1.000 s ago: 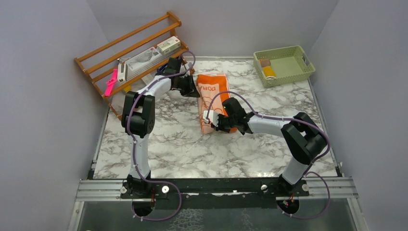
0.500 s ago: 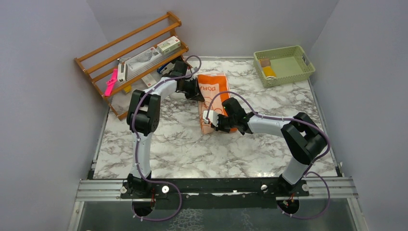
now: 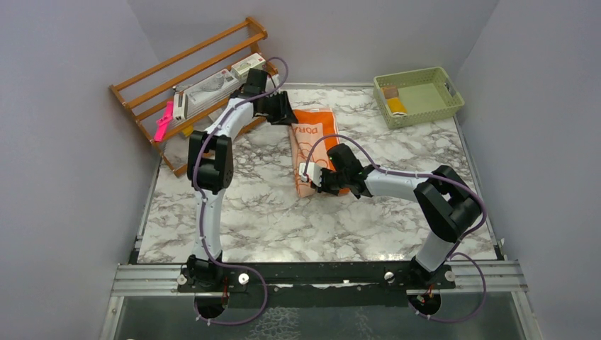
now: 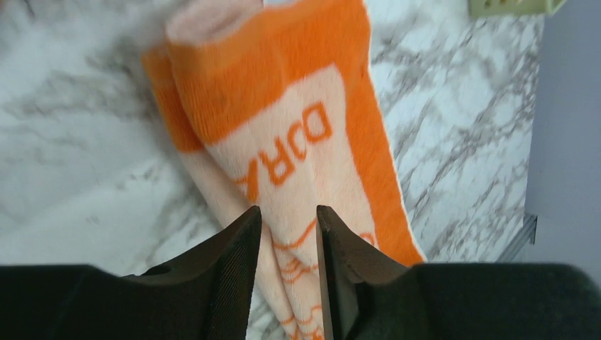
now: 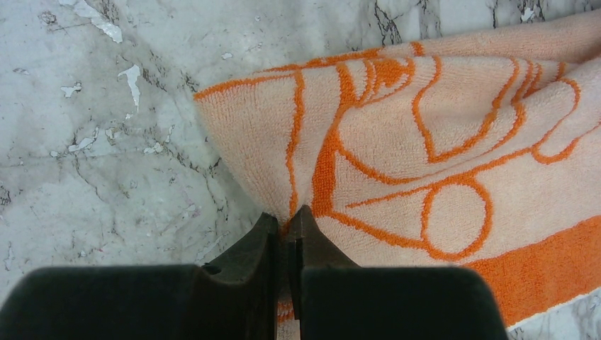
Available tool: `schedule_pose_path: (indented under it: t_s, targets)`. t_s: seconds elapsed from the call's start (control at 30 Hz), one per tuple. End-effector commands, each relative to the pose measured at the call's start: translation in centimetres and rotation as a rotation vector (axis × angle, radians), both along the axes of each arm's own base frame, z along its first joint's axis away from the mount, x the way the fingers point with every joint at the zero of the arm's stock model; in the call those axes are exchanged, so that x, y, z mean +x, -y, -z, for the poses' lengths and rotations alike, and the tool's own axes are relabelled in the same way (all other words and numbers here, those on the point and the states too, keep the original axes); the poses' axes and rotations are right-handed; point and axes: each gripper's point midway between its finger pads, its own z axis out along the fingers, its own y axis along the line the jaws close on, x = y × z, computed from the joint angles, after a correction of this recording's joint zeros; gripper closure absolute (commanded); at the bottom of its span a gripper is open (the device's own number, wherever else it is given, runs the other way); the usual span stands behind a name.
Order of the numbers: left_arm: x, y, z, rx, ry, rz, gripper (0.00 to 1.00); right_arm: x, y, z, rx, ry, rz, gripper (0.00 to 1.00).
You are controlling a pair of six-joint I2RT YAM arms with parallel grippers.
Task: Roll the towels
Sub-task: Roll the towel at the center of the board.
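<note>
Right end effector (image 5: 286,216) pinching orange towel (image 5: 439,142) edge

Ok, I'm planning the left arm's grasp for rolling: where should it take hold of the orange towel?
Probably its far short end, from above. The orange towel lies flat as a long folded strip, the right gripper pinches the near end, and the open left gripper hangs at the far, orange-banded end.
</note>
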Motion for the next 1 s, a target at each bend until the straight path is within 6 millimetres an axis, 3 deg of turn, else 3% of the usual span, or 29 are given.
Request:
schedule_pose_path:
  t_s: [0.0, 0.17, 0.37, 0.57, 0.87, 0.93, 0.97]
  targets:
    - [3.9, -0.9, -1.1, 0.006, 0.071, -0.007, 0.62, 0.0, 0.4, -0.7, 0.008, 0.003, 0.012, 0.99]
    - [5.6, -1.0, 0.1, 0.021, 0.065, -0.031, 0.62, 0.0, 0.3, -0.8, 0.009, 0.003, 0.013, 0.99]
    - [5.6, -1.1, 2.8, 0.05, 0.026, -0.04, 0.62, 0.0, 0.3, -0.6, 0.006, -0.003, 0.009, 0.99]
    - [5.7, -0.1, 3.5, 0.041, 0.019, -0.025, 0.63, 0.1, 0.1, -0.5, 0.007, -0.008, 0.008, 0.99]
    - [6.4, 1.4, 4.2, -0.034, 0.015, -0.012, 0.9, -0.1, 0.5, -0.3, -0.004, -0.009, 0.013, 0.99]
    - [6.6, 1.5, 4.0, -0.04, 0.021, -0.012, 1.0, -0.1, 0.5, -0.4, -0.007, -0.006, 0.014, 0.99]
    - [6.8, 1.4, 3.4, -0.044, 0.032, -0.014, 1.0, -0.1, 0.6, -0.4, -0.008, -0.005, 0.015, 0.99]
